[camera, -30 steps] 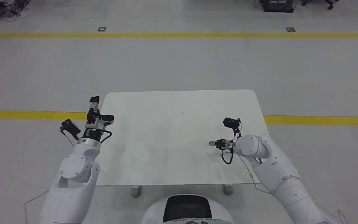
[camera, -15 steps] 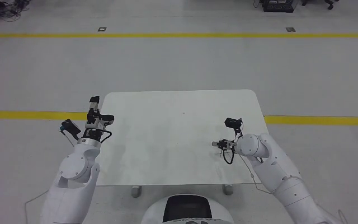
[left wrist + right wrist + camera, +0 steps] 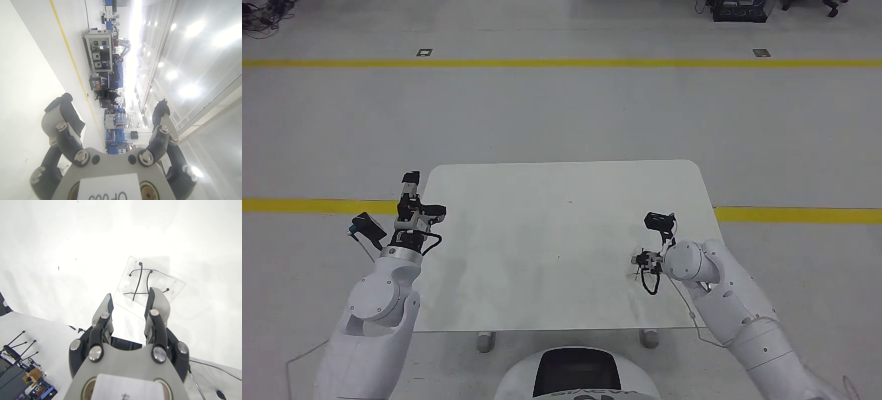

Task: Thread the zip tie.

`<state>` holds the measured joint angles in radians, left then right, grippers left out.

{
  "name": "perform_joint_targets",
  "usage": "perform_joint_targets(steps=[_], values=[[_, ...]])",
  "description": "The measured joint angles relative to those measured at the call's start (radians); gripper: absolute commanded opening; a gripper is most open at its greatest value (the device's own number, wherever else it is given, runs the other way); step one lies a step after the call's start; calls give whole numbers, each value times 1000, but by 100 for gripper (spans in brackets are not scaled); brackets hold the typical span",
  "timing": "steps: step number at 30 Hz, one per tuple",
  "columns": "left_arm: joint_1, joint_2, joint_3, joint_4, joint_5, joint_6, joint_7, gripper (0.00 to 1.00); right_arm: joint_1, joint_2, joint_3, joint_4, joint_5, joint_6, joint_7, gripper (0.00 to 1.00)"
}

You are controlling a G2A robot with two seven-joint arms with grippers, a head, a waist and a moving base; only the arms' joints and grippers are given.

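- Right tool (image 3: 130, 293): fingers apart, empty, just short of clear tray (image 3: 160, 281).
- Zip ties (image 3: 138, 279) lie crossed in the tray; best to pinch one strap away from the crossings.
- Left tool (image 3: 113, 99): apart, empty, at tabletop (image 3: 562, 200) edge.

Your right gripper (image 3: 639, 261) has pulled back across the table (image 3: 542, 200) over the last second. In the top view it went toward about 4 o'clock, away from the middle of the table and nearer the table's 3 o'clock edge. The shift was slight in the first half second and larger in the second. The black camera block (image 3: 658, 220) on that wrist has slid the same way, but only a little. The gripper's tip pointed toward 9 o'clock and reached farther over the tabletop before. It now looks shorter from above, tucked close against the white wrist.
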<state>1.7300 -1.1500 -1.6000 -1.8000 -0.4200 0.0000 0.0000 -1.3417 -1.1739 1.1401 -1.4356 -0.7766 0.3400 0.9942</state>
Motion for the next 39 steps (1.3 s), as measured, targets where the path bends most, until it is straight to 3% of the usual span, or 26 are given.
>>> perform_joint_targets(steps=[18,36,39], values=[[0,0,0,0,0,0,0,100,21,-47,-2,83,-43,0,-22,18],[0,0,0,0,0,0,0,100,36,-93,4,152,-110,0,-36,12],[0,0,0,0,0,0,0,100,38,-102,10,166,-123,0,-37,16]])
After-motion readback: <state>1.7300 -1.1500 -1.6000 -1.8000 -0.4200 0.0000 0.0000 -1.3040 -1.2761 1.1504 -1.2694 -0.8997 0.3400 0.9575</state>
